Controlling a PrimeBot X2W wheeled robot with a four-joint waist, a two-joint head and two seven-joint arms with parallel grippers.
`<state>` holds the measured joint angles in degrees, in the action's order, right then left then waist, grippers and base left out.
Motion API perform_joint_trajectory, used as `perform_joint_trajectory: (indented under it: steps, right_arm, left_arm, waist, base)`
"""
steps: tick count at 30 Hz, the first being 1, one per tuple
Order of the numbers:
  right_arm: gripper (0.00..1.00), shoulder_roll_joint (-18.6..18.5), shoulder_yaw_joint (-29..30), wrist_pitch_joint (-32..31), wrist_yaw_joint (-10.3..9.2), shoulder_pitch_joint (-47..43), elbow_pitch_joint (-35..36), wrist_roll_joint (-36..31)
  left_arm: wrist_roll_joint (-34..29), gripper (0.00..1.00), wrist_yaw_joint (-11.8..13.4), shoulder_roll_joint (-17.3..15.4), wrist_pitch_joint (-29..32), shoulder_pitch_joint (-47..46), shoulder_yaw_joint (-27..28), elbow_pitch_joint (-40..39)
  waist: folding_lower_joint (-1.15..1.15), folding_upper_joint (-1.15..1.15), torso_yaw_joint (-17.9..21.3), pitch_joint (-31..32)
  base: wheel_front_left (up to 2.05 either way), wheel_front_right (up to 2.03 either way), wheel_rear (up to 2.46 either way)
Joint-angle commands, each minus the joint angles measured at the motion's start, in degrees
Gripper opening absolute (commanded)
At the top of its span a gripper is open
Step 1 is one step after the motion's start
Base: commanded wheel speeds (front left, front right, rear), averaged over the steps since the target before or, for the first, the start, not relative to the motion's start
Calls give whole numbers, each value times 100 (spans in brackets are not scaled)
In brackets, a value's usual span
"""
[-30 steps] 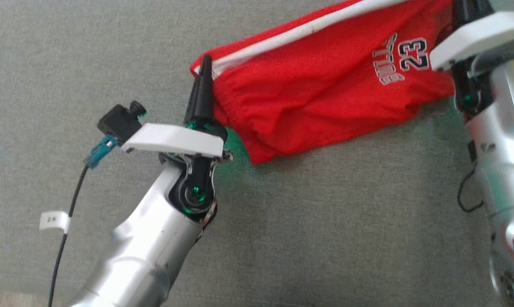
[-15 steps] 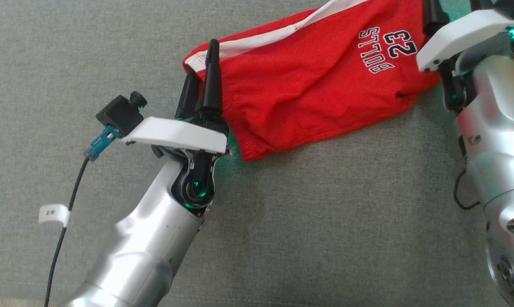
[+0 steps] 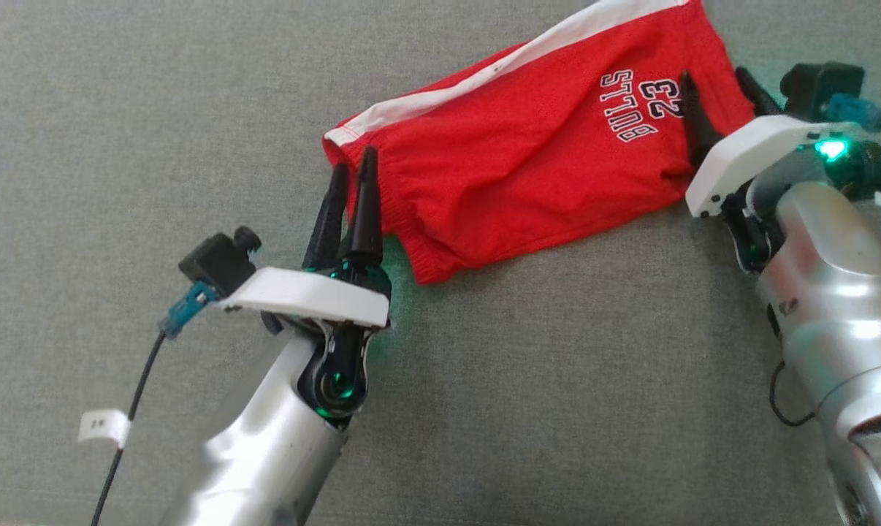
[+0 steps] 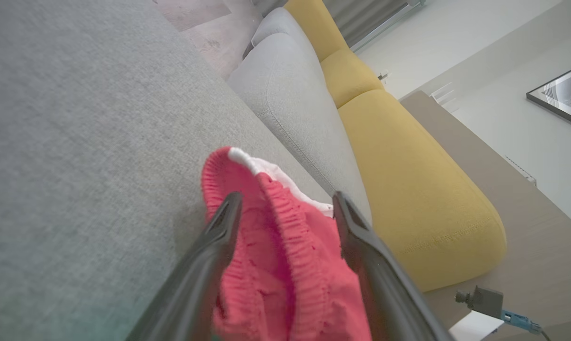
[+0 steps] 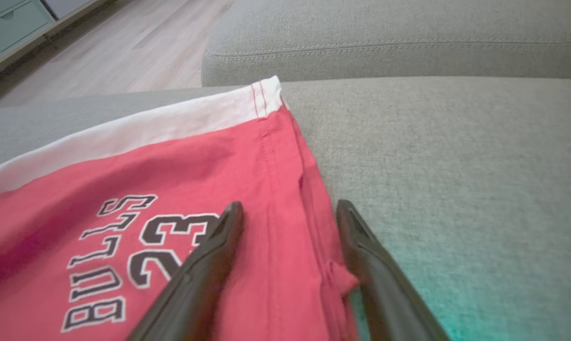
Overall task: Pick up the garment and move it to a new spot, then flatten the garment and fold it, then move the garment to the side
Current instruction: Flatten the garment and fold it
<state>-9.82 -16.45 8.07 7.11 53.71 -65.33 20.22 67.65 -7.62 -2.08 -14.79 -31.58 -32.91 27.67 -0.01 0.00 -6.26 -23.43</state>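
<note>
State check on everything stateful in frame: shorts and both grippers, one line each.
Red shorts: lying on the grey cushion, ungripped, waistband end bunched.
Left gripper: open, fingers astride the waistband.
Right gripper: open, fingers astride the hem edge by the print.

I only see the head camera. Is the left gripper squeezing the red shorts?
Observer: No. Its wrist camera shows the left gripper open, with the stretchy waistband of the shorts loose between its jaws.
Operator: And the right one?
Observer: The right gripper is open too. The leg hem runs between its jaws.
Operator: What's all that grey stuff?
Observer: A sofa, with a grey cushion and a yellow cushion at its back.
</note>
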Motion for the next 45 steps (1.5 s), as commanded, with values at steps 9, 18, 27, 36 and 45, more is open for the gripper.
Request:
perform_joint_trajectory:
  steps: [9, 18, 27, 36, 45]
  right_arm:
    - [0, 163, -302, -471, 37, -430, -58, 411]
    - [0, -31, 64, 444, 37, -1022, 126, 970]
    - [0, -116, 88, 615, 37, -2085, 616, 1502]
    - [0, -221, 134, 654, 37, -2519, 877, 1639]
    - [0, 20, -321, 665, 37, -2263, 1602, 1378]
  left_arm:
    - [-248, 100, 13, -84, -20, 670, 349, 157]
    - [-1306, 100, 13, -112, -20, 1140, 1046, 205]
    - [-2153, 100, 13, -95, -20, 2038, 1944, -21]
    - [-2480, 100, 13, -82, -20, 2673, 2433, -291]
    - [-2394, 100, 13, -81, -20, 2654, 2244, -241]
  waist:
    - [1, 0, -1, 312]
    - [1, 0, 97, 941]
    - [1, 0, 181, 1663]
    - [1, 0, 145, 1836]
    - [1, 0, -102, 1798]
  base:
    - [0, 0, 0]
    - [0, 0, 0]
    - [0, 0, 0]
    - [0, 0, 0]
    - [0, 0, 0]
